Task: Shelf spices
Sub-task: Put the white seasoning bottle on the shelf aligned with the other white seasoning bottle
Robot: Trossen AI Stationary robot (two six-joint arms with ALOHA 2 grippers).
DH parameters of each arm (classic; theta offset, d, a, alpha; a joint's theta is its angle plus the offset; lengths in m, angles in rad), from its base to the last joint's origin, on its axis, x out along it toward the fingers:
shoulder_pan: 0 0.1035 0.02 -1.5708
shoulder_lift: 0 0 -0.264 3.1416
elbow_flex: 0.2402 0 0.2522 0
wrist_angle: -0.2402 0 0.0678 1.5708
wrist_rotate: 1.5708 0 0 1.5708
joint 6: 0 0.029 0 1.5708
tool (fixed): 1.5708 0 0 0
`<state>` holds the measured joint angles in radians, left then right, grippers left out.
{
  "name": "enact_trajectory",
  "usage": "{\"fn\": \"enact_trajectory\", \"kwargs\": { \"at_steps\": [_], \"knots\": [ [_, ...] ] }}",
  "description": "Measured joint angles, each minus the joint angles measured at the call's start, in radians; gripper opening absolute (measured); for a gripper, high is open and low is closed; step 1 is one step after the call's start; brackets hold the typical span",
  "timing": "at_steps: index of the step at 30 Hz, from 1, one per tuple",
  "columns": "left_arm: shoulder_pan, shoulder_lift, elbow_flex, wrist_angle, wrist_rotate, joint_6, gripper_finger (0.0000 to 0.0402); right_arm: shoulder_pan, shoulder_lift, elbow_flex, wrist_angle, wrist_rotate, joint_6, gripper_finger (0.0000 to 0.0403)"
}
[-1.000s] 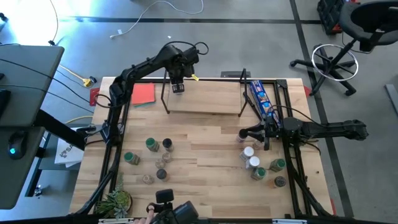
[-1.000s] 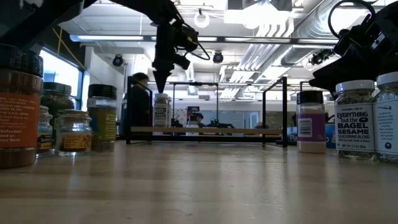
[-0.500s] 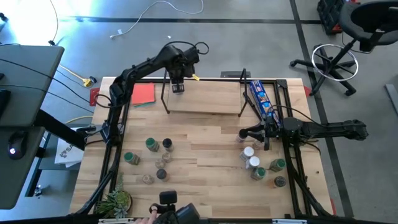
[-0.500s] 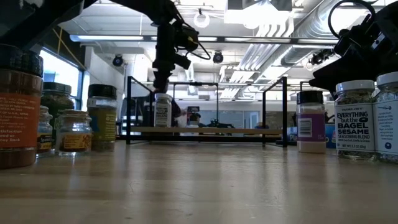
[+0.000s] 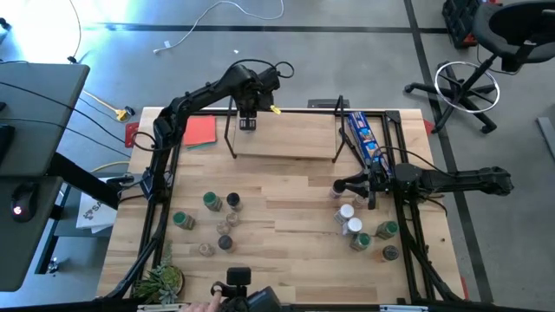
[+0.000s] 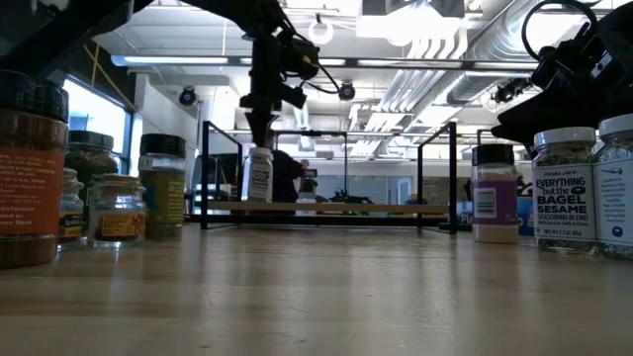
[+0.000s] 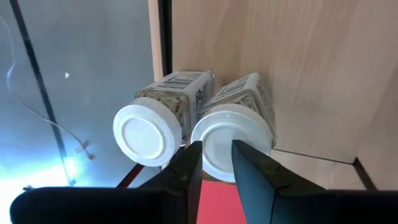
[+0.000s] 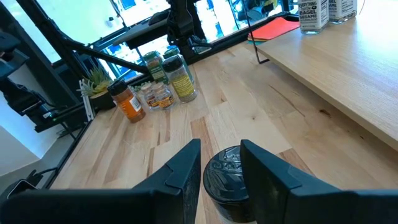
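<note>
Overhead, left pincer [image 7: 214, 163] hangs above two white-lidded jars [image 7: 233, 137] on shelf [image 5: 286, 134]

Shelf [image 5: 286, 139] board light wood, wire frame black; two jars [image 7: 233, 127] at its upper-left corner white-lidded, labels white with dark print; red card [image 5: 200, 131] left of shelf; blue printed packet [image 5: 364, 139] upper right; jar [image 8: 229, 180] lower centre of right wrist view black-lidded; lower-left jar [image 5: 181, 220] green-lidded; table [image 5: 286, 234] pale striped wood; both arms dark
</note>
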<state>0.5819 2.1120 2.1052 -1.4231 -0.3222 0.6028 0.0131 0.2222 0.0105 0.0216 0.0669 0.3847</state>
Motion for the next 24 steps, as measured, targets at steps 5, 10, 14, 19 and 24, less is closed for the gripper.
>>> {"fn": "enact_trajectory", "kwargs": {
  "at_steps": [5, 10, 14, 19, 24],
  "knots": [
    [-0.003, -0.01, -0.001, 0.0, -0.024, 0.004, 0.0082, 0.0, 0.0, 0.0, 0.0, 0.0, 0.0, 0.0108],
    [-0.013, -0.058, -0.001, 0.005, -0.024, -0.047, 0.0082, 0.0, 0.0, 0.0, 0.0, 0.0, 0.0, 0.0108],
    [-0.018, -0.085, -0.001, 0.012, 0.091, -0.163, 0.0082, 0.0, 0.0, 0.0, 0.0, 0.0, 0.0, 0.0108],
    [-0.025, -0.071, -0.001, 0.006, 0.285, -0.217, 0.0082, 0.0, 0.0, 0.0, 0.0, 0.0, 0.0, 0.0108],
    [-0.056, -0.025, -0.001, 0.007, 0.195, -0.175, 0.0082, 0.0, 0.0, 0.0, 0.0, 0.0, 0.0, 0.0108]
  ]
}}
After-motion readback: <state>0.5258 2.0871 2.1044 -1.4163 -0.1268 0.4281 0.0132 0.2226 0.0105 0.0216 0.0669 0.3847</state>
